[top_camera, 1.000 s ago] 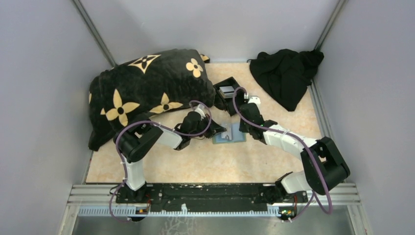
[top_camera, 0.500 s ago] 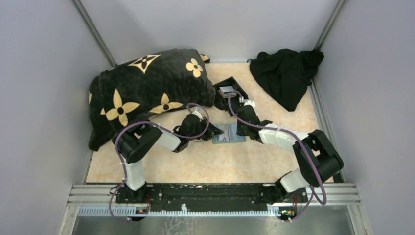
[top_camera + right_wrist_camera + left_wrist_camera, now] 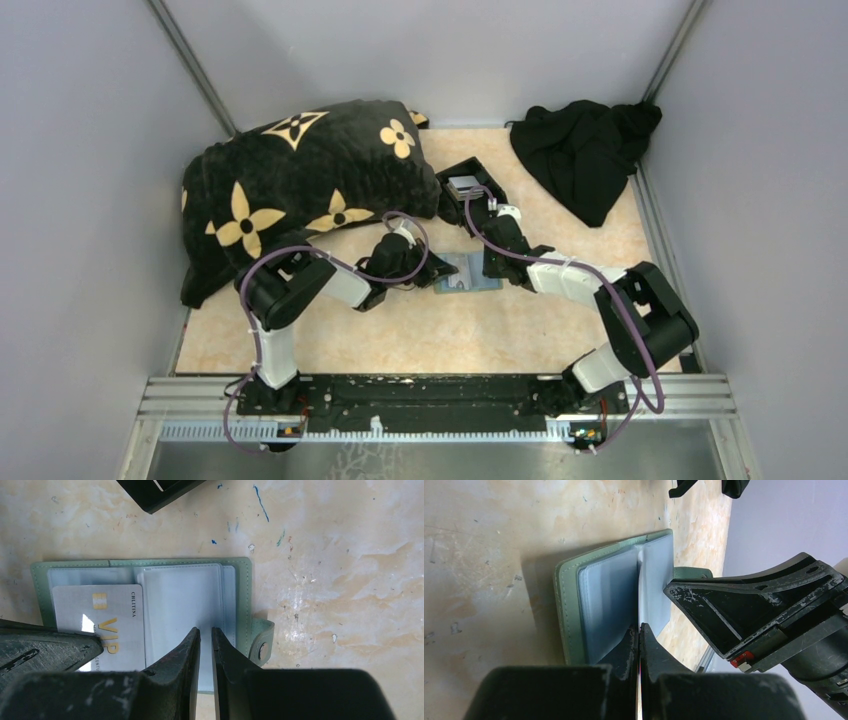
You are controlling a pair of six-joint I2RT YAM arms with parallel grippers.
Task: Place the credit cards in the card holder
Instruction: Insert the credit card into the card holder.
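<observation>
While the holder [image 3: 246,595] lies open on the counter [image 3: 325,555], both end effectors are at its clear leaves.
Left end effector [image 3: 639,630] is pressed together on a card [image 3: 642,580], holding it near the holder's spine. Right end effector [image 3: 206,632] is over the holder's snap-side half, jaws a sliver apart; whether they pinch anything cannot be told. That card [image 3: 107,615] is over the holder's other half. Likely risks: a push with the card shifts the unanchored holder, or the thin card slips free and flops over the pocket.

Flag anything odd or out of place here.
One card is over the open card holder, pinched in the left gripper. A big flowered pillow and a black cloth crowd the far table; neither suits card work.
</observation>
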